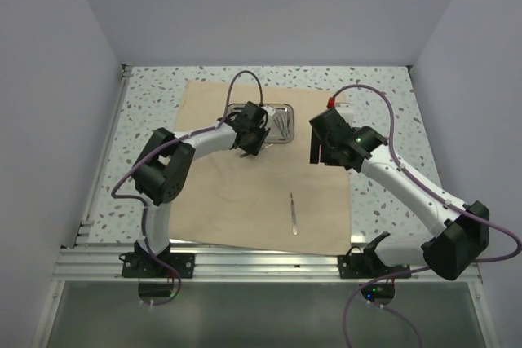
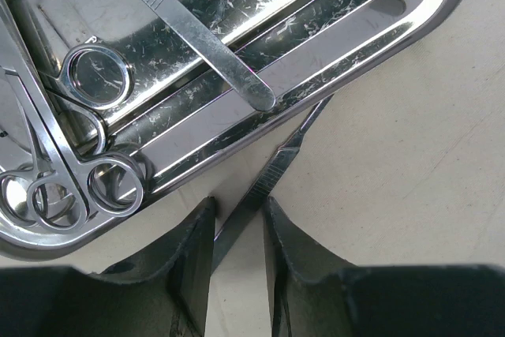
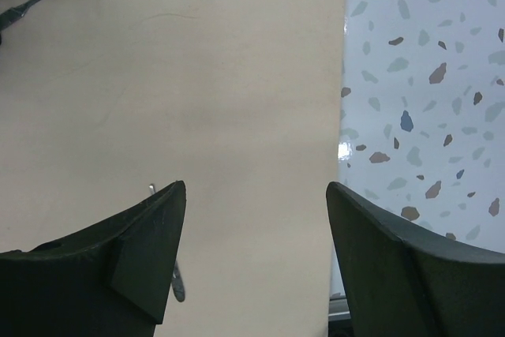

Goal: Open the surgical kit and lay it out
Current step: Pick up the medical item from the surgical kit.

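Note:
The tan cloth wrap (image 1: 236, 193) lies spread flat on the table. The steel tray (image 1: 291, 124) sits on its far middle. In the left wrist view the tray (image 2: 355, 45) holds ring-handled scissors (image 2: 99, 76) and tweezers (image 2: 197, 33). My left gripper (image 2: 238, 203) is at the tray's near rim, closing on a slim silver instrument (image 2: 276, 167) that slants over the cloth. It shows in the top view (image 1: 249, 151). My right gripper (image 1: 326, 156) hangs open and empty over the cloth's right part (image 3: 256, 187). One slim instrument (image 1: 294, 213) lies alone on the cloth.
The speckled tabletop (image 3: 426, 116) shows just past the cloth's right edge. White walls close in the table on the left, back and right. An aluminium rail (image 1: 261, 262) runs along the near edge by the arm bases. The laid instrument's end peeks beside my right gripper's left finger (image 3: 178, 286).

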Robot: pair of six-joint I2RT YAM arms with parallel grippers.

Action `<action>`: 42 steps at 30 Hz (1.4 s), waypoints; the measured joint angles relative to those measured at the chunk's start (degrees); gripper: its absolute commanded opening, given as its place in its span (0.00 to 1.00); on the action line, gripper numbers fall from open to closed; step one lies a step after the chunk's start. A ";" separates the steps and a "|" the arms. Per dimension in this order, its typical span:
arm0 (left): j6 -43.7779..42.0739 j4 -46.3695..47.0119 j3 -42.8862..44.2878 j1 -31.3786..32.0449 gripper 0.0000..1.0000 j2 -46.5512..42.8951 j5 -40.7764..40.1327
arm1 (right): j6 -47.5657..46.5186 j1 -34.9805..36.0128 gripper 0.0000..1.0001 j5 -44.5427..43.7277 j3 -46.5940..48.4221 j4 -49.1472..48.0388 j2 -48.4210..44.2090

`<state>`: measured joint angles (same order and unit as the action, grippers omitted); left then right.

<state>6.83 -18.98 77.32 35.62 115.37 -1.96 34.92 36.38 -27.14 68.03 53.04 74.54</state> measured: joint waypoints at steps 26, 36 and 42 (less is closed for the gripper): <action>2.01 -11.74 3.91 2.01 0.00 0.02 2.86 | -2.69 -4.20 0.73 3.91 -4.15 -5.97 -0.68; 9.11 -21.70 11.69 2.64 0.00 -0.15 6.67 | -3.06 -4.66 0.73 4.37 -5.07 -7.50 -0.70; 21.20 -18.71 9.22 5.27 0.00 -5.31 8.37 | -2.25 -5.49 0.71 4.76 -4.42 -8.11 0.17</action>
<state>28.03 -37.69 86.54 40.88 110.06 6.42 32.67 30.89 -22.37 63.61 44.93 74.72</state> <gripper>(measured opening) 0.009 0.713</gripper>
